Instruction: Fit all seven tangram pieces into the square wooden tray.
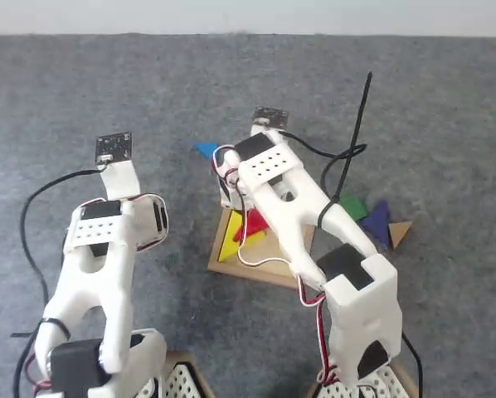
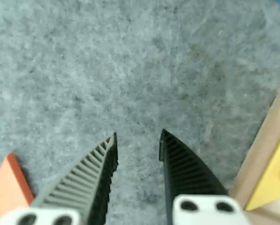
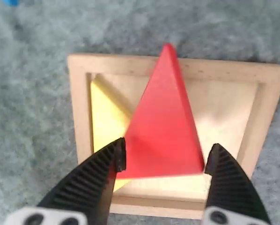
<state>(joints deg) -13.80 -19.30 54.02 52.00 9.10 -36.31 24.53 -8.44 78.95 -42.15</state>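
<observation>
The right gripper (image 3: 165,154) has its open fingers on either side of the red triangle's wide end in the tray (image 3: 79,117). The triangle's tip reaches over one rim, and one edge overlaps the yellow piece (image 3: 105,117) lying inside. The left gripper (image 2: 138,136) hangs spread over the grey bench (image 2: 130,56) beside the tray, with an orange piece (image 2: 6,185) near it. A blue piece (image 1: 205,149), a green piece (image 1: 353,206) and a purple piece (image 1: 377,222) lie outside the tray.

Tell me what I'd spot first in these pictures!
A big red triangle stands out, between the open fingers of the right gripper in the square wooden tray, with its tip across the tray's rim. Under it, a yellow triangle already lies in the tray. The left gripper hangs open over the grey carpet beside the tray.
</observation>
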